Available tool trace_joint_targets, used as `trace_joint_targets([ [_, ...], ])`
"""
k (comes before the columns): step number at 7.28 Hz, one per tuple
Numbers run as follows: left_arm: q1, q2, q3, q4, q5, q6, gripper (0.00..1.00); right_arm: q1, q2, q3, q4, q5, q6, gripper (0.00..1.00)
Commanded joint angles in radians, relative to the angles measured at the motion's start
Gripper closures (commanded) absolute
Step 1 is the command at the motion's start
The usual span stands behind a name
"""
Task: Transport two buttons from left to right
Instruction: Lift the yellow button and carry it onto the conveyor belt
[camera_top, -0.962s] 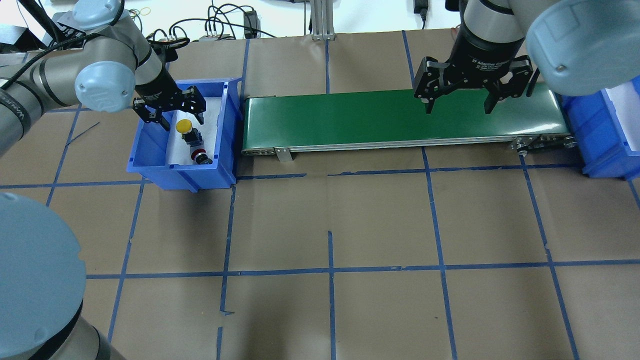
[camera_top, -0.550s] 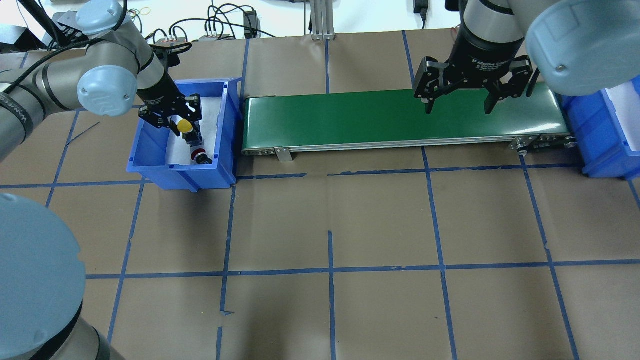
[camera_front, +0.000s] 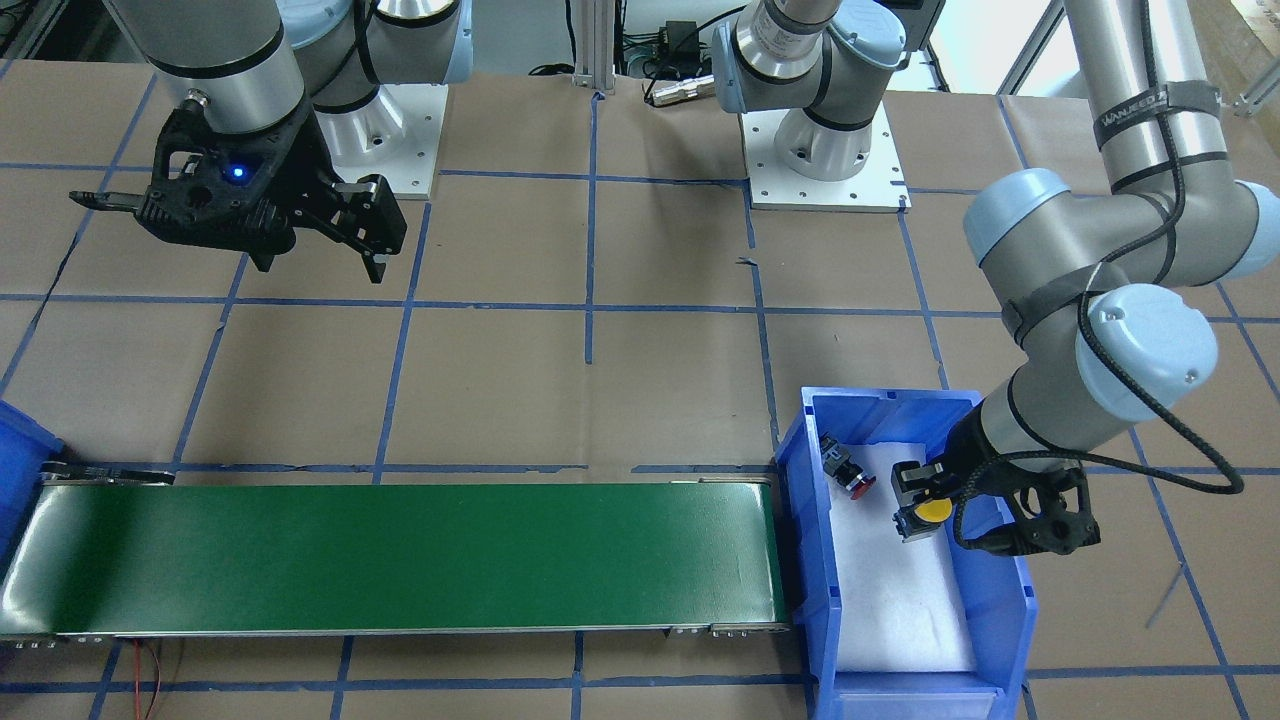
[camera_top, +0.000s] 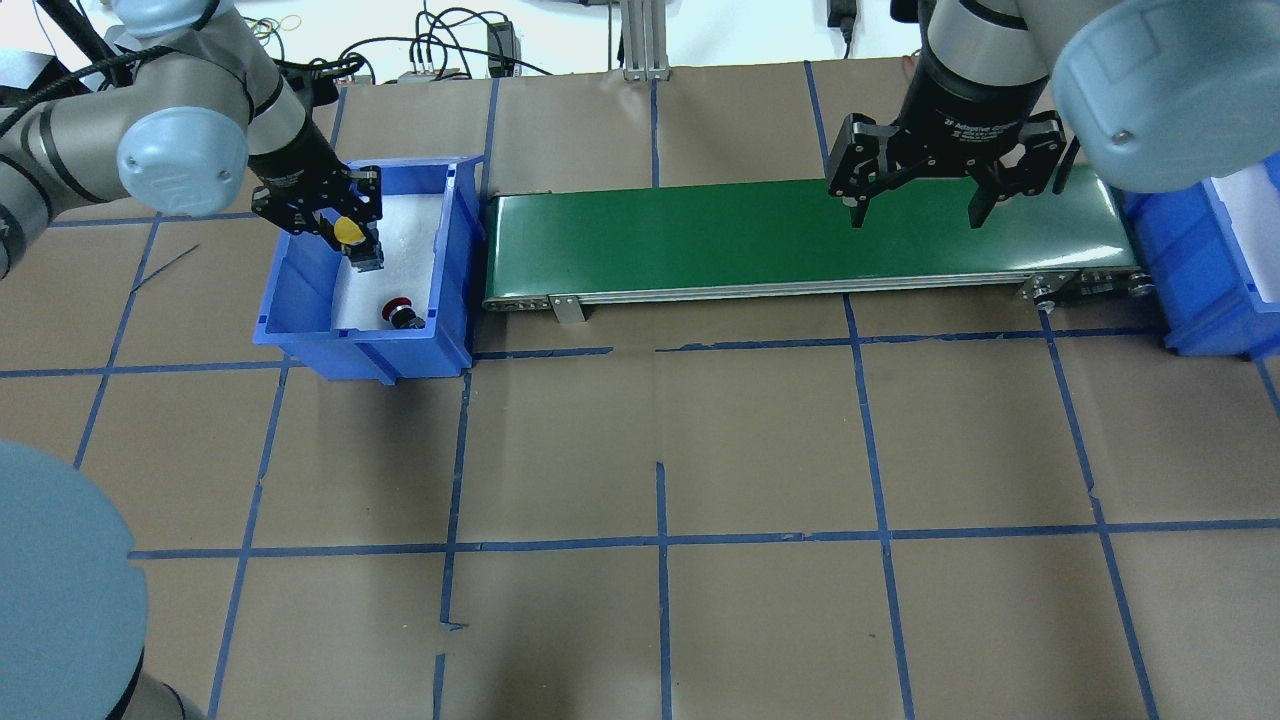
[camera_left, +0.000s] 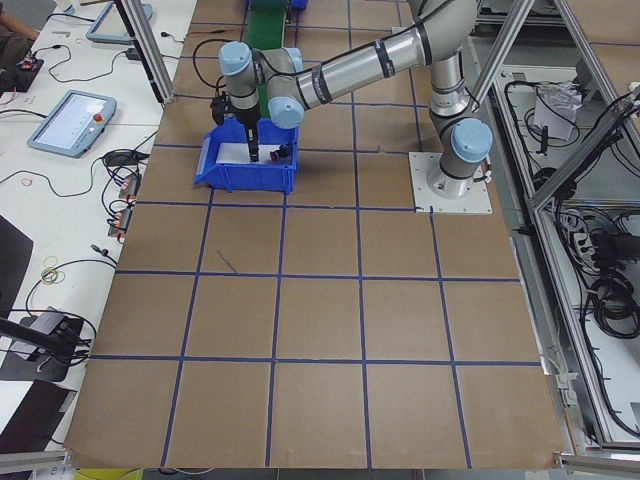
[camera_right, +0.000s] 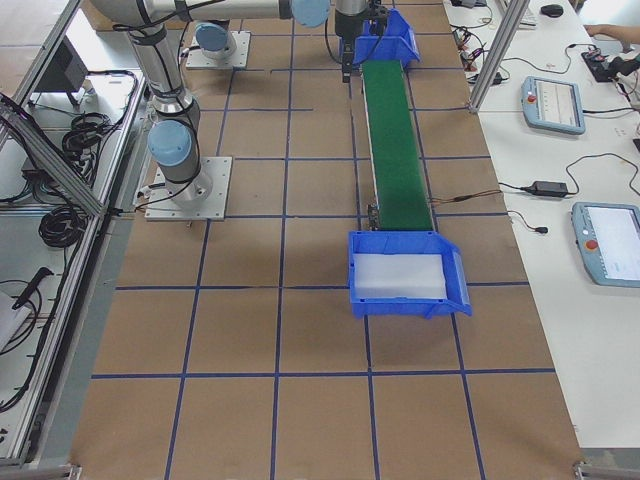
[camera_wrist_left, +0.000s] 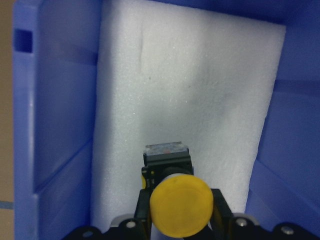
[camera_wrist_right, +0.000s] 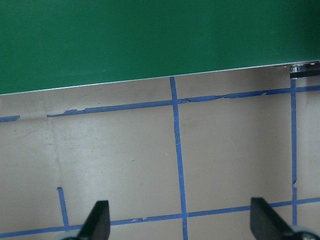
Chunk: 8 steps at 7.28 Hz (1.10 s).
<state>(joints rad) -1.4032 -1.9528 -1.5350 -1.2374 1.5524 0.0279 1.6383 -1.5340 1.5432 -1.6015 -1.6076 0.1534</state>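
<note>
My left gripper (camera_top: 345, 232) is shut on the yellow-capped button (camera_top: 349, 230) and holds it above the white foam inside the left blue bin (camera_top: 300, 330). The button shows in the front view (camera_front: 934, 510) and close up in the left wrist view (camera_wrist_left: 182, 204), between the fingers. The red-capped button (camera_top: 400, 311) lies on the foam at the bin's near end, also seen in the front view (camera_front: 848, 472). My right gripper (camera_top: 918, 212) is open and empty above the table beside the green conveyor belt (camera_top: 700, 240).
A second blue bin (camera_top: 1215, 270) with white foam stands at the belt's right end, seen whole in the right side view (camera_right: 405, 275). The brown table has a blue tape grid. Cables lie beyond the table's far edge.
My left gripper came down around the yellow button, shut on it and lifted it off the foam, away from the red button. The right arm has not moved.
</note>
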Motion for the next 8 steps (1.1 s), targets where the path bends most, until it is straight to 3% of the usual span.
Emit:
trace_joint_targets([
  [1,-0.038,0.083,0.048,-0.098,0.003,-0.051,0.99,0.000,0.000,0.000,0.000,0.000,0.000,0.00],
  [4,-0.221,0.081,0.203,-0.177,-0.069,-0.276,0.99,0.000,0.000,0.000,0.000,0.000,0.000,0.00],
  [5,-0.235,0.066,0.207,-0.162,-0.157,-0.313,0.99,0.000,0.000,0.000,0.000,0.000,0.000,0.00],
  [8,-0.301,-0.090,0.194,-0.032,-0.169,-0.345,0.99,0.000,0.000,0.002,0.000,0.002,0.000,0.00],
])
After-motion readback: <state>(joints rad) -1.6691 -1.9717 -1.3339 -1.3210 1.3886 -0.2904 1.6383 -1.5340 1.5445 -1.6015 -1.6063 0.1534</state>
